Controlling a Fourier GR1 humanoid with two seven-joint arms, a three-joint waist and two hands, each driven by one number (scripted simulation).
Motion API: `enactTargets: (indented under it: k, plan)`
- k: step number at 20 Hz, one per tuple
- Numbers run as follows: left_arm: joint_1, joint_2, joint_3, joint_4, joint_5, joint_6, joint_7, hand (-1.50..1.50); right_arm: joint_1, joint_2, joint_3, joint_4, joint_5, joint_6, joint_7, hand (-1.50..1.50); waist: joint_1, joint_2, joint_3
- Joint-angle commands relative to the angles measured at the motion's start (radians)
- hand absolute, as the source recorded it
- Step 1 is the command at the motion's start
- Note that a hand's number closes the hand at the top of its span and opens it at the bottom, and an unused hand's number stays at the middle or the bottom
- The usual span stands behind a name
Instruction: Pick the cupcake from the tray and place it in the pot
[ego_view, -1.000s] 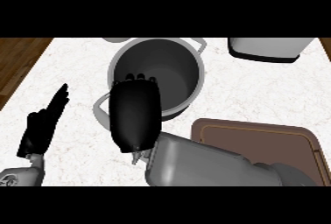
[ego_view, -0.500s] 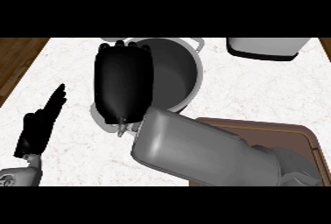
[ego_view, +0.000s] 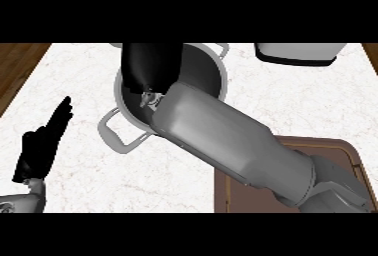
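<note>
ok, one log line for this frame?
phase: place | right hand: over pot, fingers hidden | cupcake: not visible | left hand: open, resting | tray: lower right

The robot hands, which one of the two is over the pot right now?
The right robot hand: it reaches across the pot. The left robot hand stays open near the left edge, over the counter.

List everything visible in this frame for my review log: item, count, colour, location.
pot: one, grey metal with side handles, upper centre of the counter, partly hidden by the right forearm
tray: one, brown, lower right, mostly hidden by the arm
white container: one, white with dark base, top right edge
counter: one, white marble
cupcake: not visible
left hand: black, open, resting at lower left
right hand: black, over the pot; fingers cut off at the top
</note>
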Motion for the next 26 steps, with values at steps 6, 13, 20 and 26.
enactTargets:
  k: [6, 13, 20, 26]
  plan:
    - [0.017, 0.007, 0.010, -0.018, 0.008, -0.018, -0.004, 0.00, -0.032, 0.010, -0.010, 0.306, -0.108, -0.225, -0.083, 1.50, 0.006, 0.007, 0.000]
    - [-0.045, 0.004, 0.012, -0.009, -0.005, -0.005, 0.023, 0.00, -0.031, 0.010, -0.074, 0.462, -0.198, -0.299, -0.248, 1.50, 0.019, 0.022, 0.002]
    - [-0.059, -0.006, 0.013, 0.014, 0.003, -0.013, 0.003, 0.00, 0.002, 0.010, -0.162, 0.519, -0.339, -0.360, -0.388, -1.50, 0.025, 0.028, 0.002]
    - [-0.048, -0.049, -0.012, 0.046, -0.024, 0.015, -0.028, 0.00, -0.019, 0.010, -0.174, 0.528, -0.411, -0.422, -0.499, -1.50, 0.024, 0.024, 0.002]
